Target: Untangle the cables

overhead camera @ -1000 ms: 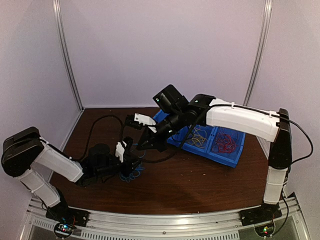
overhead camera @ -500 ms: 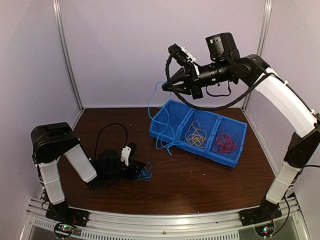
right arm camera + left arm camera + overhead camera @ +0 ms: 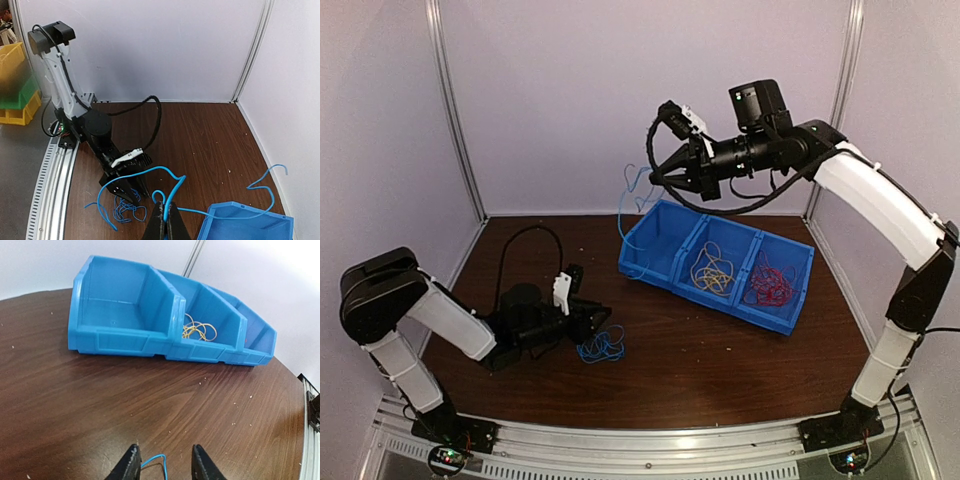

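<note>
My right gripper point(image 3: 655, 175) is raised high above the table and shut on one blue cable point(image 3: 624, 205), which dangles by the left end of the blue bin point(image 3: 660, 268). In the right wrist view the fingers point(image 3: 165, 216) pinch this cable point(image 3: 172, 176). The other blue cables point(image 3: 601, 347) lie in a loose pile on the table. My left gripper point(image 3: 596, 322) is low beside the pile and open. In the left wrist view a bit of blue cable point(image 3: 158, 458) lies between its open fingertips point(image 3: 131, 462). Yellow cables point(image 3: 712, 270) fill the bin's middle compartment and red cables point(image 3: 769, 285) its right one.
The bin's left compartment point(image 3: 120, 310) holds nothing. A thick black robot cable point(image 3: 525, 250) arcs over the table behind the left arm. Walls and metal posts close in the back and sides. Yellow and green bins point(image 3: 17, 95) stand outside the cell.
My right gripper rose from the pile beside the left gripper, lifting one blue cable clear of the table. The left gripper shifted slightly, and the blue pile now lies more exposed.
</note>
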Controlling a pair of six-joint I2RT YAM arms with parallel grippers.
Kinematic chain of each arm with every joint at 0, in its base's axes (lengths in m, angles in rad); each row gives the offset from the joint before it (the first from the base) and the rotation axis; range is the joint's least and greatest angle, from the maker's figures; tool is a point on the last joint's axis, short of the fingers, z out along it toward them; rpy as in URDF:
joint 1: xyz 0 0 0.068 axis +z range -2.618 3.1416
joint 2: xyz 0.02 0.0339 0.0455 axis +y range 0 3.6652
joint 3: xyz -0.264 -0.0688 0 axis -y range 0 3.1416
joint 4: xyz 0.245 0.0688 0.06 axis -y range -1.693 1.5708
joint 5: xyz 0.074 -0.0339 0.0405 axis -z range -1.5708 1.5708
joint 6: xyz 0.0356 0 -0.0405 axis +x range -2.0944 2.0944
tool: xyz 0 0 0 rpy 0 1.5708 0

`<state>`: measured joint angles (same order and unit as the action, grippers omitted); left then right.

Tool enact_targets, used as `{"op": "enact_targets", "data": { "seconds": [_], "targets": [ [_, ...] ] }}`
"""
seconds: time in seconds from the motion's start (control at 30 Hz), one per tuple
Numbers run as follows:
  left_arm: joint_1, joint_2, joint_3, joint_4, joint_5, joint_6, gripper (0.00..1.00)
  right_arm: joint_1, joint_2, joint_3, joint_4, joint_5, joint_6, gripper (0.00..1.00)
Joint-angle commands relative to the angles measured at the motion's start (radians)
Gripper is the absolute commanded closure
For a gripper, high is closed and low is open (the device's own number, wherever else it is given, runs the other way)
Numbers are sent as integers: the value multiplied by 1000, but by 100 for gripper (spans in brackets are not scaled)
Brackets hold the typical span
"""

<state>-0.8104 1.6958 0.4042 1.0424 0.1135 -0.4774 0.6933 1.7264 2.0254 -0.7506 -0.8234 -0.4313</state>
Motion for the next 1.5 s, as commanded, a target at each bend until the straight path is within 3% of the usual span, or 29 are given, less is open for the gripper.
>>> {"op": "enact_targets", "data": {
  "seconds": [0.0, 0.3, 0.57, 1.17, 1.47],
  "targets": [
    [-2, -118, 34, -135, -30, 11, 60, -44, 27, -66, 119, 75, 54, 100],
    [-6, -363, 36, -379, -98, 12, 52, -108, 53, -193, 305, 235, 143, 100],
    [-6, -508, -14, -458, -197, 20, 51, -142, 141, -134, 335, 305, 181, 100],
    [-6, -548, -51, -495, -239, 3, 51, -201, 310, -71, 340, 492, 204, 100],
    [-6, -563, -66, -499, -249, -1, 51, -212, 306, -52, 389, 655, 176, 100]
  ]
}}
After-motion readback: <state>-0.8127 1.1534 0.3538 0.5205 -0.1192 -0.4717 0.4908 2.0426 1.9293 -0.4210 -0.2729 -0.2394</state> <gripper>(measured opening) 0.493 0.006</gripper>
